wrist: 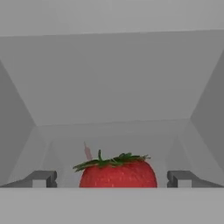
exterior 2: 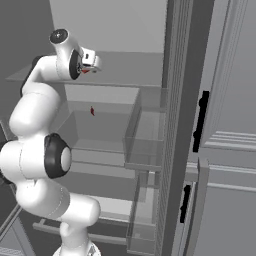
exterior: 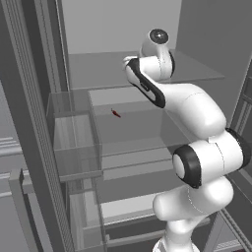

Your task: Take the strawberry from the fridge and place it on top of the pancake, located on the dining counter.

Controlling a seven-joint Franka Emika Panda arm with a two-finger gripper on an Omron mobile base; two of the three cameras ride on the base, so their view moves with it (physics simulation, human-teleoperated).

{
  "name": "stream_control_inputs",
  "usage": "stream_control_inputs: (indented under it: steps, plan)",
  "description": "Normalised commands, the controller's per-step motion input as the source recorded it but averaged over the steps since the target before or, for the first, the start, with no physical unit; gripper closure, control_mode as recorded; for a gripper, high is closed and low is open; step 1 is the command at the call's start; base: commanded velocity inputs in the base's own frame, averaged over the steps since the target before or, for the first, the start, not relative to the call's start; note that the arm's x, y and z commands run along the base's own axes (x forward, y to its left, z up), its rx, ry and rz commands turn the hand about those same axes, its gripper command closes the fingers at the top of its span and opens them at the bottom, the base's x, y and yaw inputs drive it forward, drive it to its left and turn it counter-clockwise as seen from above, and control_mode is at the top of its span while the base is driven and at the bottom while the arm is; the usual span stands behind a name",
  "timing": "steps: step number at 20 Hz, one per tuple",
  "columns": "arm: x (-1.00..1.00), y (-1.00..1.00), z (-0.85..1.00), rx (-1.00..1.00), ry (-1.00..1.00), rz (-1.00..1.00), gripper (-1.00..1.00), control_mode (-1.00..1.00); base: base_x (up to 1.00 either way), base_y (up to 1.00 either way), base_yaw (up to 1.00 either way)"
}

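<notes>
The fridge (exterior: 113, 29) stands open, and my arm reaches onto its upper glass shelf (exterior: 197, 74). In the hand view the strawberry (wrist: 118, 175), bright red with a green leafy cap, sits on that shelf right between my finger tips. My gripper (wrist: 113, 178) is open, with one finger (wrist: 41, 178) on each side of the berry and a gap between each and it. From the right base view a bit of the strawberry (exterior 2: 86, 71) peeks out under the hand. The pancake and the dining counter are out of view.
A thin dark red sliver (exterior: 115, 113) lies on the shelf below, also seen as the sliver (exterior 2: 92, 111). Clear door bins (exterior: 74, 142) hang on the left door and more bins (exterior 2: 145, 140) on the right. Lower shelves and a drawer lie beneath.
</notes>
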Motion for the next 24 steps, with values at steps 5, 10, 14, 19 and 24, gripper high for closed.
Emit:
stream_control_inputs:
  steps: [5, 10, 14, 19, 24]
  plan:
    - [0.34, 0.0, -0.19, 0.0, 0.0, 0.0, -1.0, -1.0, 0.0, 0.0, 0.0]
    - [0.25, -0.04, -0.07, 0.0, 0.0, 0.0, -1.0, -1.0, 0.0, 0.0, 0.0]
    - [0.05, -0.01, -0.26, 0.01, 0.09, 0.0, -1.0, -1.0, 0.0, 0.0, 0.0]
    - [-0.06, 0.0, -0.51, 0.01, 0.17, -0.02, 1.0, -1.0, 0.0, 0.0, 0.0]
    - [0.0, -0.01, -0.24, 0.02, 0.0, 0.0, 1.0, -1.0, 0.0, 0.0, 0.0]
